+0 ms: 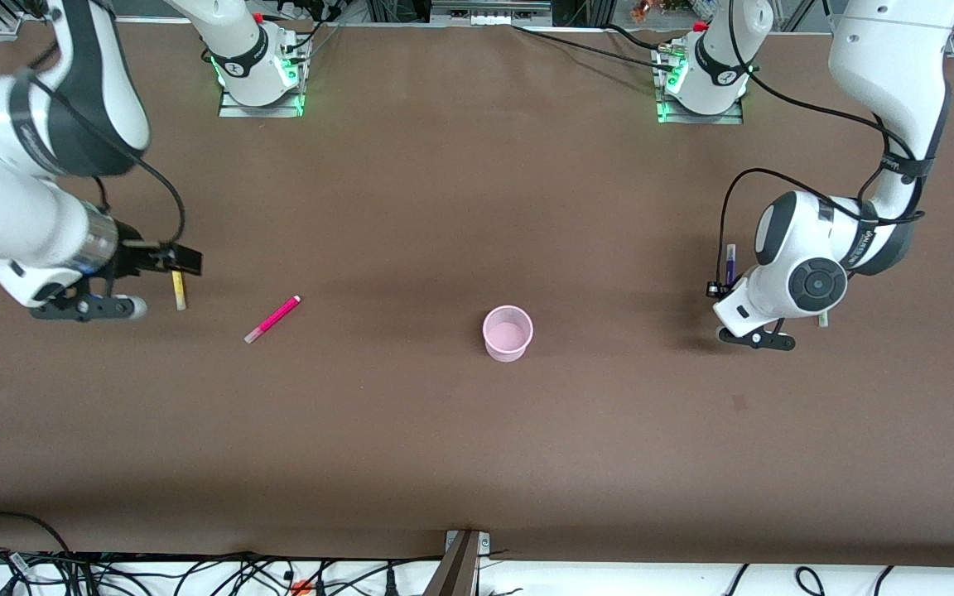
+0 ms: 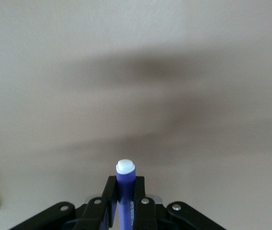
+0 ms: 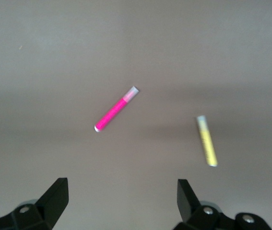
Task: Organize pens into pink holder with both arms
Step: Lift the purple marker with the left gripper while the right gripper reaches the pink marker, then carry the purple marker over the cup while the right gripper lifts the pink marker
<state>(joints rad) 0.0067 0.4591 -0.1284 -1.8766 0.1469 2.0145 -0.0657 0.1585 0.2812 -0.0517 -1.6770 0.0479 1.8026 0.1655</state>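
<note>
four pens [image 1: 272,319], one pink holder [image 1: 508,332]

Even overhead light keeps the brown surface [image 1: 444,207] bright in the front view, with only soft shadows — a dim patch beside the pink holder [image 1: 508,332] and darker pools under both arms. Both wrist views look washed out and greyish, and broad blurred shadow bands cross the left one. In the right wrist view the yellow pen [image 3: 206,141] is smeared and soft — the magenta pen [image 3: 116,109] reads sharper.
</note>
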